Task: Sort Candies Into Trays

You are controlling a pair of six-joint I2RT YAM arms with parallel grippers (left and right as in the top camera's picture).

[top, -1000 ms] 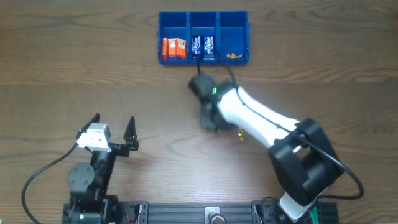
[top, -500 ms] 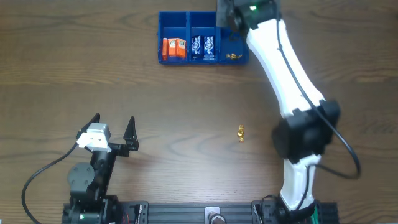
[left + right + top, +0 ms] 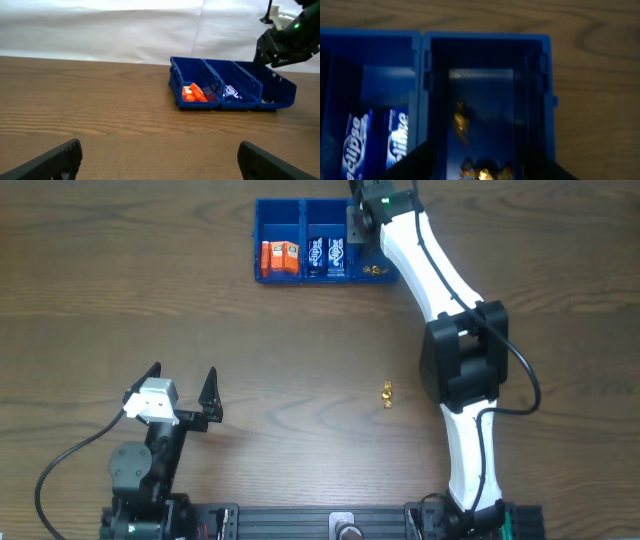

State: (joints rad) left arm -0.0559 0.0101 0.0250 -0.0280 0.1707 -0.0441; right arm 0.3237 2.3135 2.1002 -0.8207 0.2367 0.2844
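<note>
The right tool (image 3: 479,156) hangs about half open over the right end box of the blue tray (image 3: 256,240), at the far edge of the bench (image 3: 120,300). Its own camera shows gold candies (image 3: 460,120) inside that box. From above, one more gold candy (image 3: 387,394) lies alone mid-bench. The left tool (image 3: 183,370) is wide open near the front edge.

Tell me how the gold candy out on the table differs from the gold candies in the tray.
The loose gold candy lies alone on the bare table, well apart from the blue tray. The tray's gold candies sit in its right compartment in the top view, at least two of them. The loose gold candy has no gripper near it, while the tray's lie under the right gripper. Both are small and gold-wrapped.
</note>
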